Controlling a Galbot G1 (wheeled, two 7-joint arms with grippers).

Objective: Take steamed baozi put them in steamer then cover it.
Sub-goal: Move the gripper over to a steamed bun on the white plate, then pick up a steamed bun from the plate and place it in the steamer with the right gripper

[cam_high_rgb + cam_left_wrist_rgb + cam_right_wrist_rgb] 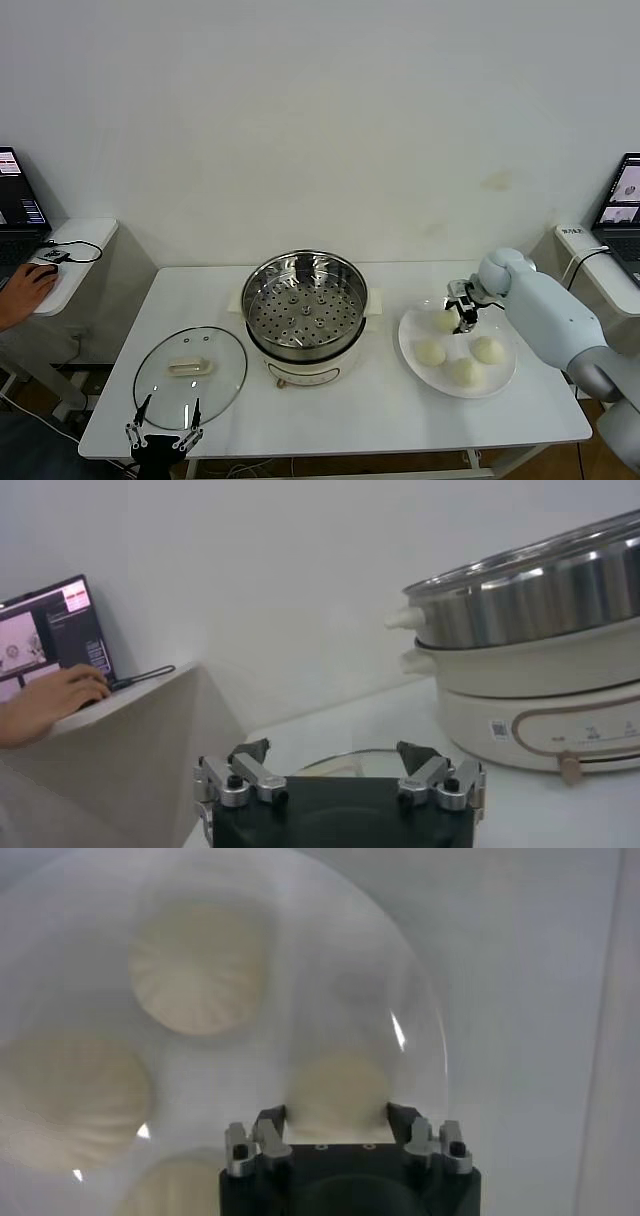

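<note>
Barely started: all 4 baozi (430,352) sit on the plate (505,378) at lower right, the steamer (304,305) at center is empty, the cover (190,368) lies at lower left, and the right gripper (463,315) has its fingers snug around 1 bun while the left gripper (163,432) hangs wide open holding nothing.

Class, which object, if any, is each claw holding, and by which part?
Right claw grips one baozi on the plate by its sides. Left claw holds nothing.

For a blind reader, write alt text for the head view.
The right end effector closes around a small cream-white steamed bun on a flat white plate holding four buns. A shiny steel steamer pot stands open mid-table, its clear glass lid lying beside it near the open left end effector.
</note>
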